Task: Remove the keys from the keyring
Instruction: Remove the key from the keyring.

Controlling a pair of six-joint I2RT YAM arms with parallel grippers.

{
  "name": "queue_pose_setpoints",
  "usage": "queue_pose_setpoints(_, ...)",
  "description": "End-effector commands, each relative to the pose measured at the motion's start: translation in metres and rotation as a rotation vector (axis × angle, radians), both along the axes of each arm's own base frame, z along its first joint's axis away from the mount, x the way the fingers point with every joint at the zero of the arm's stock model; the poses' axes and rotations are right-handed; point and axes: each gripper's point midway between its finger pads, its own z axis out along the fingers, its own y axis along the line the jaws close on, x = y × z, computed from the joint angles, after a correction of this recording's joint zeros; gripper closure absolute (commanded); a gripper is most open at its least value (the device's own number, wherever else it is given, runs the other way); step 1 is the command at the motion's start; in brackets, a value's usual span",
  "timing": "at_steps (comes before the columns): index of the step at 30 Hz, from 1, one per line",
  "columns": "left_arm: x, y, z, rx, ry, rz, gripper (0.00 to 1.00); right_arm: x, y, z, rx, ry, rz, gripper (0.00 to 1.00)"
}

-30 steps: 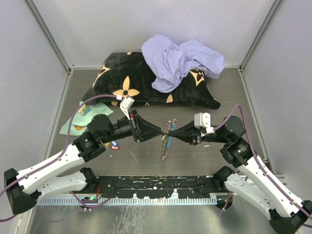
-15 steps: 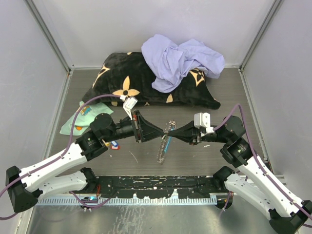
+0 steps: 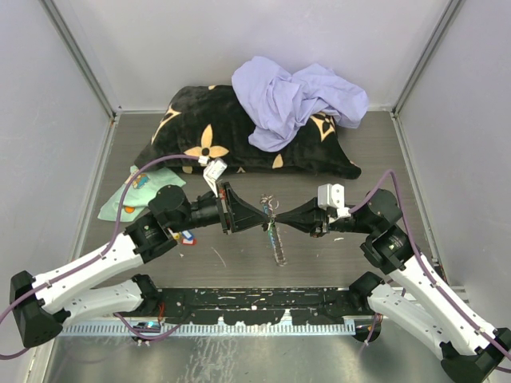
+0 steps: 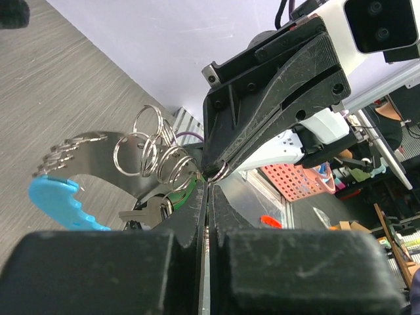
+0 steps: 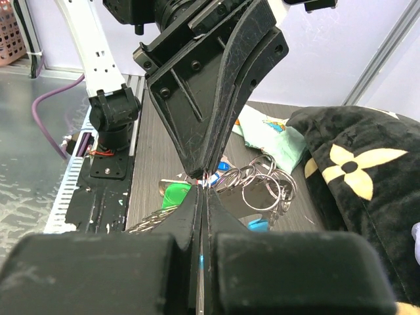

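My left gripper (image 3: 266, 217) and right gripper (image 3: 276, 217) meet tip to tip above the table's middle, both shut on the keyring (image 3: 271, 209). Its silver chain (image 3: 279, 249) hangs down from them toward the near side. In the left wrist view my left gripper (image 4: 209, 185) pinches a thin ring beside several silver rings (image 4: 156, 149). The light-blue crescent piece (image 4: 56, 197) and a key (image 4: 147, 211) with a green tag hang there. In the right wrist view my right gripper (image 5: 202, 190) pinches the same spot, with the green tag (image 5: 172, 194) just below the left gripper (image 5: 210, 85).
A small key with a coloured tag (image 3: 186, 237) lies on the table by the left arm. A mint-green cloth (image 3: 132, 195) lies at the left. A black pillow (image 3: 239, 136) with a lilac cloth (image 3: 295, 96) on it fills the back. Grey walls close both sides.
The hanging chain has swung from the lower left to the lower right. The left gripper has closed, so both grippers are now shut on the keyring.
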Motion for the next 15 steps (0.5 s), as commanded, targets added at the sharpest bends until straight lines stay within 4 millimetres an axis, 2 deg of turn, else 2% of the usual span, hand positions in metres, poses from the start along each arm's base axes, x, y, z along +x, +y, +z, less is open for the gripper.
queue_pose_setpoints(1, 0.002, 0.001, 0.005, -0.01, -0.019, 0.004, 1.0, -0.001, -0.004, 0.038, 0.071, -0.108, -0.019, 0.99)
queue_pose_setpoints(9, 0.011, 0.0, -0.009, 0.025, 0.057, 0.017, 1.0, 0.001, -0.004, 0.039, 0.07, -0.117, -0.027, 0.99)
queue_pose_setpoints(15, 0.014, -0.002, -0.01, -0.005, 0.136, -0.006, 1.0, 0.002, -0.003, 0.04, 0.067, -0.132, -0.025, 0.99)
